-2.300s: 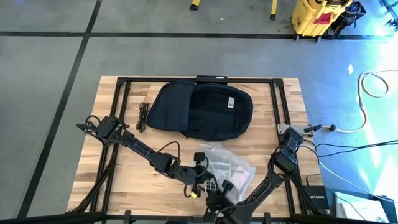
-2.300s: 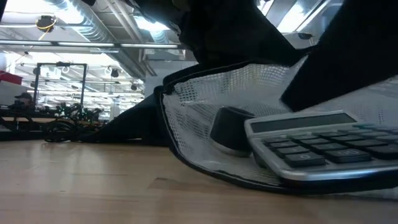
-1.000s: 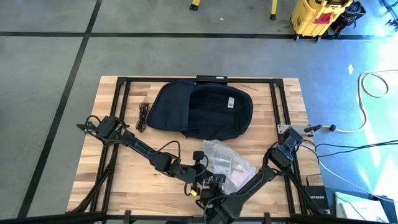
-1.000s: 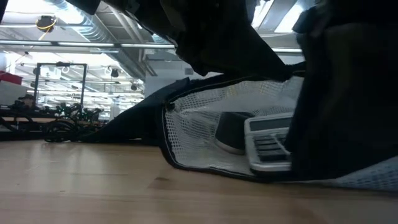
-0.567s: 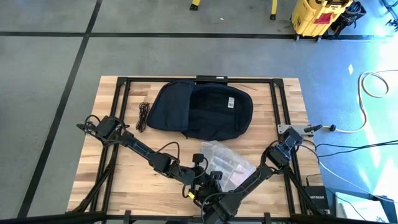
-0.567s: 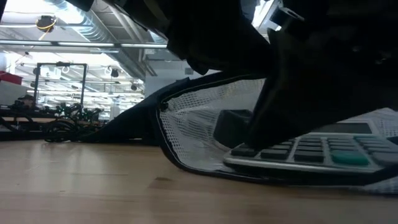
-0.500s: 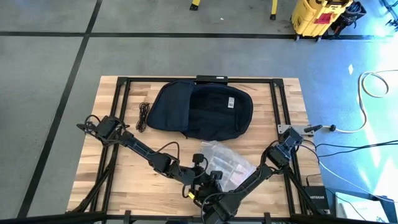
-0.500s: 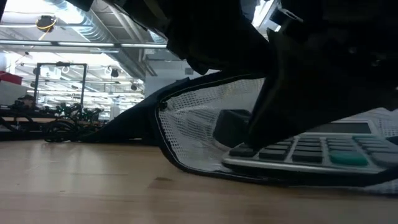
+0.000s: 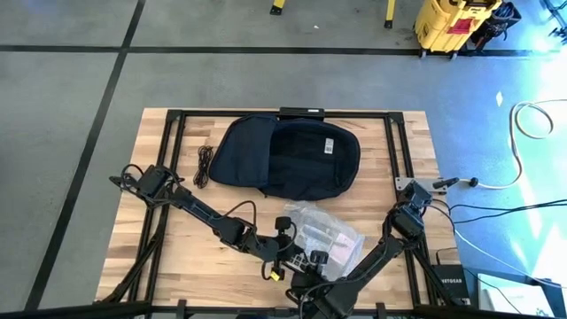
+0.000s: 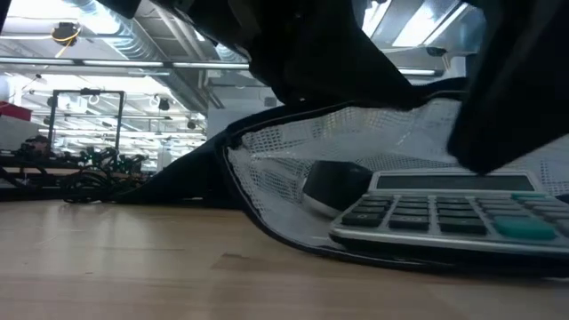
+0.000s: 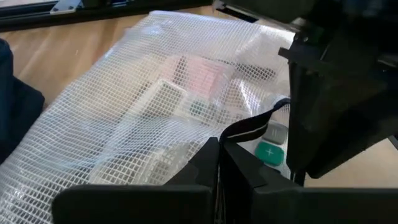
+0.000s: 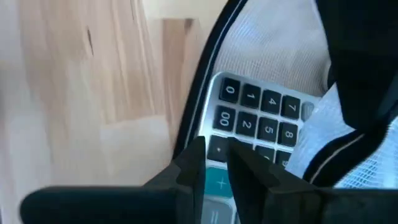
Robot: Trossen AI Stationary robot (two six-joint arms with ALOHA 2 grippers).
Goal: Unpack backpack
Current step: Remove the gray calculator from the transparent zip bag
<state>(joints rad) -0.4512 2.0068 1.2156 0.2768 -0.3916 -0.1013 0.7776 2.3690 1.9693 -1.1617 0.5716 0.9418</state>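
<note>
The dark backpack [image 9: 288,155] lies open at the table's far middle, and no gripper is on it. Nearer, a clear mesh pouch [image 9: 330,232] with a black rim lies on the wood. A grey calculator [image 10: 444,218] and a dark rounded thing [image 10: 333,187] lie in its mouth. My left gripper [image 11: 219,155] is shut on the pouch's rim. My right gripper [image 12: 216,162] hangs just above the calculator's corner by the teal key [image 12: 217,183], with a narrow gap between its fingers. I see nothing held in that gap. My left gripper pinches the black-edged upper rim [image 11: 235,132] of the pouch's mouth between its two fingers. It comes slanting down from the table's left. That rim is held up, so the mouth gapes, while the lower rim [image 10: 293,238] stays on the table.
A black cord [image 9: 204,164] lies left of the backpack. Dark frame rails [image 9: 173,177] run along the table's sides. The two grippers stand close together at the pouch's mouth. Bare wood [image 9: 177,257] shows at the near left.
My right gripper was shut at the calculator's end in the pouch's mouth and has opened slightly. The calculator, tilted half a second ago, now lies level and shows more fully in the mouth. The pouch's upper layer stands a little higher.
</note>
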